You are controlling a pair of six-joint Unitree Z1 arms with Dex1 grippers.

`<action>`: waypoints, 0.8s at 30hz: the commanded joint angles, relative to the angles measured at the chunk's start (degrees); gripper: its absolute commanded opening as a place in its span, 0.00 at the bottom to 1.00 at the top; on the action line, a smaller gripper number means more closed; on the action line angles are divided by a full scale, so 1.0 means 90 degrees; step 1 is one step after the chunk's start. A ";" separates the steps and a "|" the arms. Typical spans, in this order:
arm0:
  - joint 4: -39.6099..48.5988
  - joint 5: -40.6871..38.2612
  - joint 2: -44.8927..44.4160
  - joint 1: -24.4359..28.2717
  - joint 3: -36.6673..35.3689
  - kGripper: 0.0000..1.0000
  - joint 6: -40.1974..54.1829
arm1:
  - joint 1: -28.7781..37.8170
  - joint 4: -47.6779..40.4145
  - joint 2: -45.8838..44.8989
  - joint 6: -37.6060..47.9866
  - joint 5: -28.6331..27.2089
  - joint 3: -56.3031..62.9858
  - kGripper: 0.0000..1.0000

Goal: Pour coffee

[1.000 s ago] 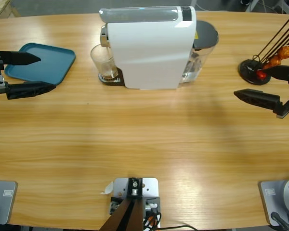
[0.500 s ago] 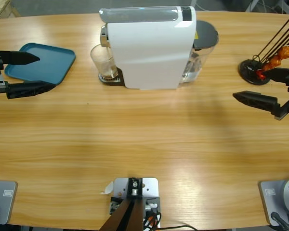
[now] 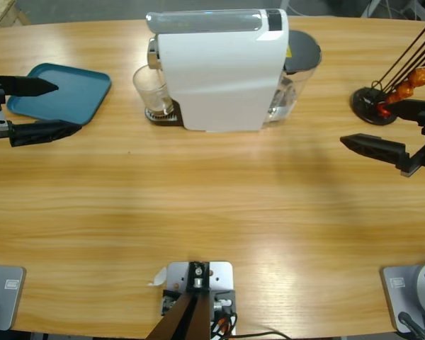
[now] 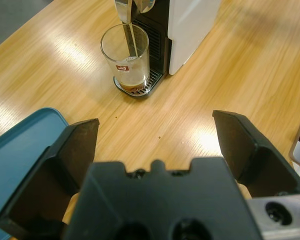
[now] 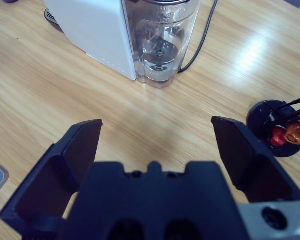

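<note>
A clear glass stands on the drip grate under the spout of the white coffee machine. In the left wrist view a thin stream runs from the spout into the glass, and a little brown coffee lies at its bottom. My left gripper is open at the table's left edge, well short of the glass, with nothing between its fingers. My right gripper is open at the right edge and holds nothing. It faces the machine's clear water tank.
A teal tray lies by the left gripper, and its corner shows in the left wrist view. A black stand with thin rods and orange capsules sits close behind the right gripper. A black cable runs from behind the tank.
The right gripper has hardly moved. The left gripper and the glass have stayed put.
</note>
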 commanded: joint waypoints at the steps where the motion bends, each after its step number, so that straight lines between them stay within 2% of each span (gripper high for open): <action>1: 0.0031 0.0054 -0.0047 0.0014 0.0225 1.00 -0.0002 | 0.0076 -0.0145 0.0164 0.0072 -0.0039 0.0290 1.00; 24: 0.0002 0.0074 0.0068 0.0014 0.0235 1.00 0.0021 | 0.0076 -0.0229 0.0211 0.0072 0.0008 0.0342 1.00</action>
